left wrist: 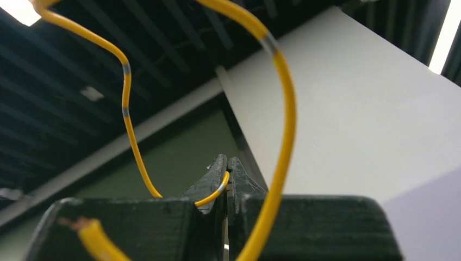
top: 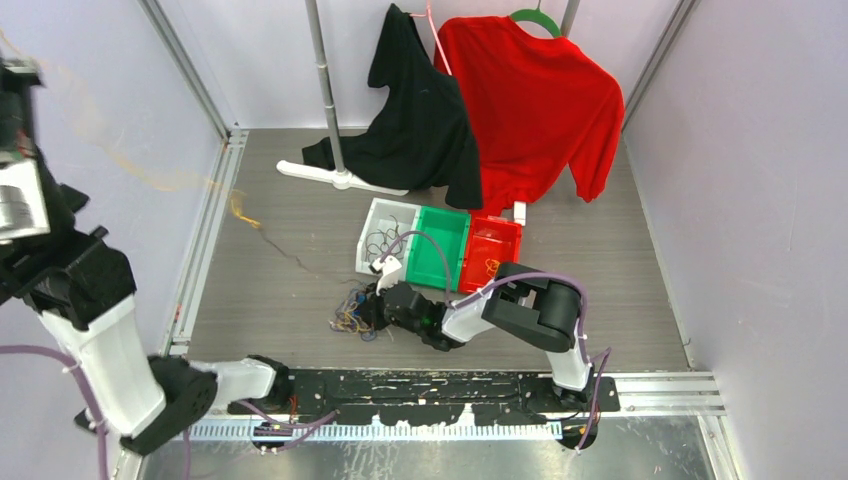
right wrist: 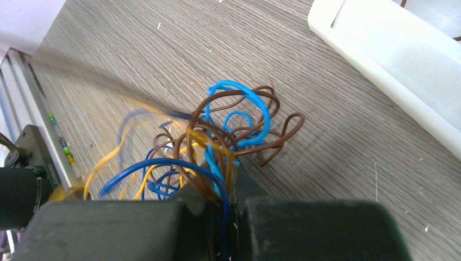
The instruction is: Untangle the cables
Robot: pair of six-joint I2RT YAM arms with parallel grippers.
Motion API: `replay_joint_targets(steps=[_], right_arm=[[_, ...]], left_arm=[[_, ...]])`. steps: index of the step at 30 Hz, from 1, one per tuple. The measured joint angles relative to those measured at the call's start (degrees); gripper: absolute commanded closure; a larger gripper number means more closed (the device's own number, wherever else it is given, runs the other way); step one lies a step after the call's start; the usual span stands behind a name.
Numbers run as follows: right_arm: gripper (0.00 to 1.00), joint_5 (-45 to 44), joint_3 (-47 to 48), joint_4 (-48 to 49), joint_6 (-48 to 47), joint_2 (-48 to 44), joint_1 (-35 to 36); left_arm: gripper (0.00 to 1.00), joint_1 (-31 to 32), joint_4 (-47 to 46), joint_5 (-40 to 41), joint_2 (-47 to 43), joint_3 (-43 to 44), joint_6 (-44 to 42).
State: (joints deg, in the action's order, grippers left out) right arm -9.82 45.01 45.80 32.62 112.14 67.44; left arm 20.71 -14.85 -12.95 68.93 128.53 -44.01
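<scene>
- The left gripper (left wrist: pixel 227 163), raised high at the left, pinches a yellow cable (left wrist: pixel 284 109), probably to draw it free.
- The right gripper (right wrist: pixel 228 182) clamps the tangle (right wrist: pixel 239 122) down on the table (right wrist: pixel 353 179), apparently anchoring it.

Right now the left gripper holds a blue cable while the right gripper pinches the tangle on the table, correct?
No: the cable in the left gripper is yellow, not blue, as the left wrist view shows. The right gripper does pinch the tangle.
</scene>
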Motion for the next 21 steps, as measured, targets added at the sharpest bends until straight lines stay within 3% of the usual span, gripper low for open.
replay_joint_targets(steps=[3,5,12,13,14,15,21], right_arm=[[0.99,-1.53,0.98,-2.23,0.37,0.00,0.22],[0.99,-2.47,1.90,-3.98,0.63,0.00,0.33],[0.97,-4.31,2.84,-6.19,1.22,0.00,0.37],[0.88,-4.26,2.82,-6.16,1.25,-0.02,0.35],[0.66,-4.20,2.73,-5.97,1.20,-0.02,0.35],[0.58,-3.98,2.49,-5.75,1.14,-0.13,0.35],[0.26,-0.11,1.90,-10.56,-1.31,-5.29,0.35]], left_arm=[[1.00,0.00,-1.07,0.94,9.11,16.26,-3.15],[1.00,0.00,-1.29,1.25,11.85,20.81,-4.68],[1.00,0.00,1.31,1.33,1.88,1.77,-3.02],[1.00,0.00,2.25,1.31,0.52,-0.55,-2.40],[1.00,0.00,4.33,1.22,-0.48,-1.97,-1.31],[1.00,0.00,6.12,1.14,-1.14,-2.71,-0.42],[1.00,0.00,19.17,-5.01,-8.31,-13.64,6.43]])
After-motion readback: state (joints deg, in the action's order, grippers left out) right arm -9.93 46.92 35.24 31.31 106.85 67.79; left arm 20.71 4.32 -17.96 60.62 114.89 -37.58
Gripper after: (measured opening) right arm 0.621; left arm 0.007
